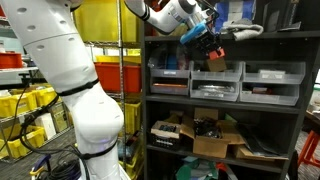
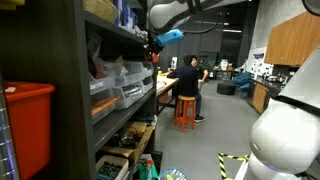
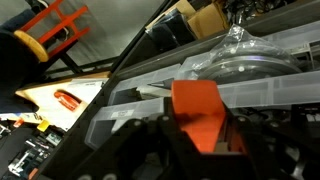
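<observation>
My gripper [image 3: 205,128] is shut on an orange block [image 3: 197,104], which sticks out past the black fingers in the wrist view. Beyond the block lie clear plastic bins [image 3: 150,95] and a clear domed piece [image 3: 240,55]. In both exterior views the gripper [image 1: 207,42] [image 2: 154,47] hangs at the upper shelf of a dark rack [image 1: 225,104], just above the row of grey bins [image 1: 216,80]. A bit of the orange block [image 1: 211,48] shows under the fingers.
Cardboard boxes [image 1: 215,135] fill the rack's lower shelf. Yellow bins [image 1: 108,20] and a red bin [image 1: 10,60] stand behind my white arm [image 1: 70,80]. A person [image 2: 187,78] sits on an orange stool [image 2: 185,110] down the aisle. A red bin [image 2: 25,120] sits near that camera.
</observation>
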Tool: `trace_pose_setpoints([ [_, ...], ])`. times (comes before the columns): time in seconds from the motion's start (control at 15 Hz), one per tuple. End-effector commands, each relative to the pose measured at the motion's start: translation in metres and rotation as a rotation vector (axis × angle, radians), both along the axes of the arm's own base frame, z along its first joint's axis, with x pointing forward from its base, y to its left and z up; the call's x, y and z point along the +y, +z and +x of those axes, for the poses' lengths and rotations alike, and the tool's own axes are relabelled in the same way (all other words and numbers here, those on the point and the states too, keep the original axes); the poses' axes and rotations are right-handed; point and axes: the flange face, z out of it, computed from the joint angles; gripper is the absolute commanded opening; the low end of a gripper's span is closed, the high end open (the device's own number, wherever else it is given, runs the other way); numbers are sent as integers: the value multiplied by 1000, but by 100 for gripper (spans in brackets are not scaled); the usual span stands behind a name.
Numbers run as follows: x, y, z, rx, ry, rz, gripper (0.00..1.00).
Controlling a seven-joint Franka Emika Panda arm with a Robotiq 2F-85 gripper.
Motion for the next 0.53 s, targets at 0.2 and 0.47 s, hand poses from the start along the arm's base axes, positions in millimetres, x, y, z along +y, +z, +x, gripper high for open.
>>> trace_pose_setpoints([
  [0.2,3,3,19,-118,-71,55,16],
  [0.47,0,-6,11,-186,-47,-10,16],
])
